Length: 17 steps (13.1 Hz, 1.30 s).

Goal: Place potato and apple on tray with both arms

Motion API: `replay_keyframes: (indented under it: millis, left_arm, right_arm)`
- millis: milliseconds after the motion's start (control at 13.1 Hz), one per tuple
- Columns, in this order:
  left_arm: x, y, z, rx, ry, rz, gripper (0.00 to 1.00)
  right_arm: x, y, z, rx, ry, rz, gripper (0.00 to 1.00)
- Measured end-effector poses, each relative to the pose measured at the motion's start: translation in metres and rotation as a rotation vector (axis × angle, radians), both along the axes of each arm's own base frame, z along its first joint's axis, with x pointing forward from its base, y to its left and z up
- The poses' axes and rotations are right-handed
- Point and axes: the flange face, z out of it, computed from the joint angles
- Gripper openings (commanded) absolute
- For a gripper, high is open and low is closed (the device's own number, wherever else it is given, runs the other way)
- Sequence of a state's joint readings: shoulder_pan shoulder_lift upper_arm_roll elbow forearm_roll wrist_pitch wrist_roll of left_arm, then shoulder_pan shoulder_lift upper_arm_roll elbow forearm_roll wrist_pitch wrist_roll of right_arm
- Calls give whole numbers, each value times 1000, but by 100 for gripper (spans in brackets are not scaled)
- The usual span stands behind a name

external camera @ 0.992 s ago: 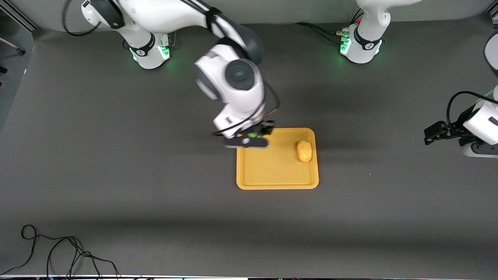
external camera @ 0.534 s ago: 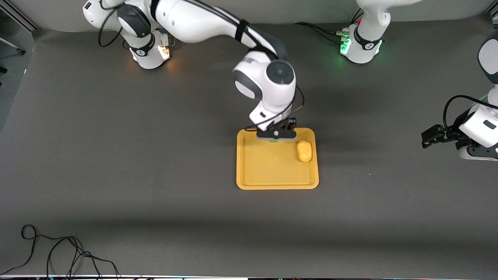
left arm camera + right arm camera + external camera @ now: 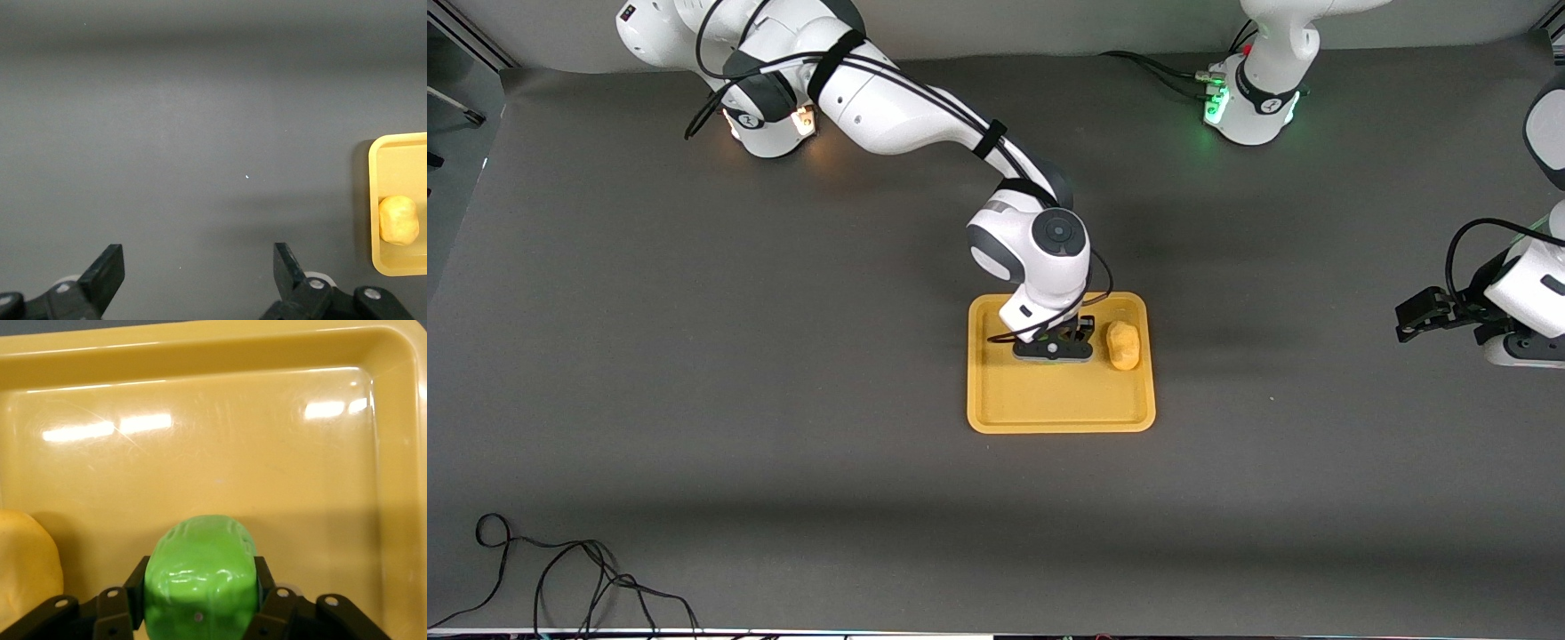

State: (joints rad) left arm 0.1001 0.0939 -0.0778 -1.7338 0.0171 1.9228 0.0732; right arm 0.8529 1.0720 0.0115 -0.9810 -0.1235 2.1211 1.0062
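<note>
Apple [image 3: 200, 577], pinched in the right gripper [image 3: 1052, 348], has come down from the tray's [image 3: 1058, 418] rim to low over its middle, beside the potato [image 3: 1123, 345] lying in it. Only the release seems left. Left gripper [image 3: 193, 287] waits wide and empty off the tray's left-arm end.

Robotics lab, two bench-mounted arms [image 3: 925, 98], dark matted table [image 3: 694, 356], loose cables [image 3: 560, 578]
</note>
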Motion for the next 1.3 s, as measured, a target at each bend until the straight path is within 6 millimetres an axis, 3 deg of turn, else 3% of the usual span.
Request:
replay_keyframes:
  millis: [76,305,458,687,840,992,1298]
  left_arm:
    - [0,-2,0,-1,2,-3,99]
    - [0,-5,-1,-2,4,-8,99]
    - [-1,-9,-2,-4,10,-14,99]
    - [-1,-10,1,-3,9,-17,99]
    - [-4,-11,7,-4,35,-20,100]
    - [-6,-15,22,-4,45,-28,100]
    - [-11,-16,58,-3,55,-31,100]
  right_arm:
    - [0,0,0,2,-1,-3,100]
    - [6,1,9,19,-19,-11,100]
    - [13,2,42,40,-42,-18,100]
    - [21,-15,132,17,-41,-55,100]
    - [24,-44,206,-12,-23,-96,100]
    - [25,-78,266,-42,-2,-110,100]
    - [45,-172,341,-105,55,-31,100]
